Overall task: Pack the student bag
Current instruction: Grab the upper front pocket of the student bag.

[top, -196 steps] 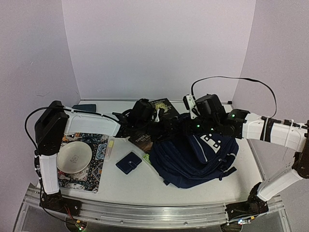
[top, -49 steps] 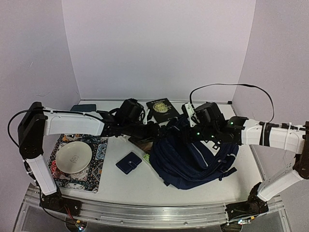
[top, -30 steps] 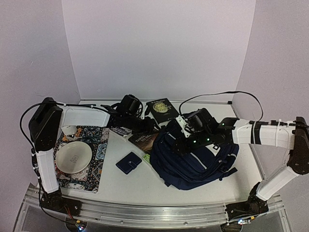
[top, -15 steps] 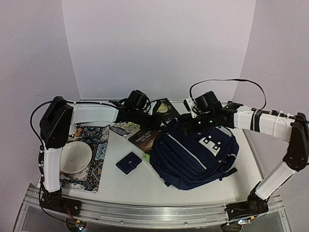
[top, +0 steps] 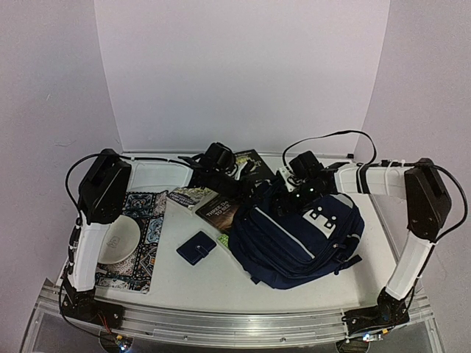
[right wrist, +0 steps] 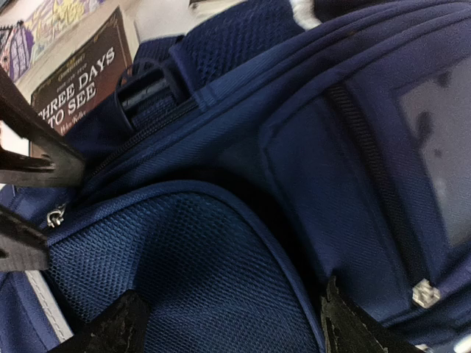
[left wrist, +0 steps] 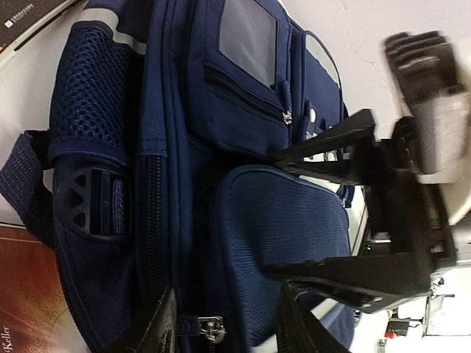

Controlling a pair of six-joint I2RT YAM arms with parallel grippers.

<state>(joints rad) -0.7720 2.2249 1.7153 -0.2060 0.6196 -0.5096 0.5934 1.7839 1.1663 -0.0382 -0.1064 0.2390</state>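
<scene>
The student bag (top: pixel 294 239) lies flat on the table (top: pixel 199 283), right of centre, front pocket up, its top end pointing away from the arm bases. Left of the bag's near half sits a small navy wallet (top: pixel 196 247), apart from it, with a small green scrap (top: pixel 223 239) between the 2. Well left of the bag is a patterned mat (top: pixel 147 213) carrying a white bowl (top: pixel 124 239), which the left arm's upright link partly covers. A brown book (top: pixel 219 212) touches the bag's far-left edge, and a second book (top: pixel 189 195) lies just left of that.

Both grippers meet at the bag's far end. The left gripper (left wrist: pixel 227 298) is spread open with nothing gripped, a zipper pull (left wrist: pixel 212 325) lying between its fingers. The right gripper (right wrist: pixel 232 290) is open wide, straddling the bag's mesh padded panel without pinching it. Beyond the bag, a black book (top: pixel 250 162) is partly hidden by the wrists.
</scene>
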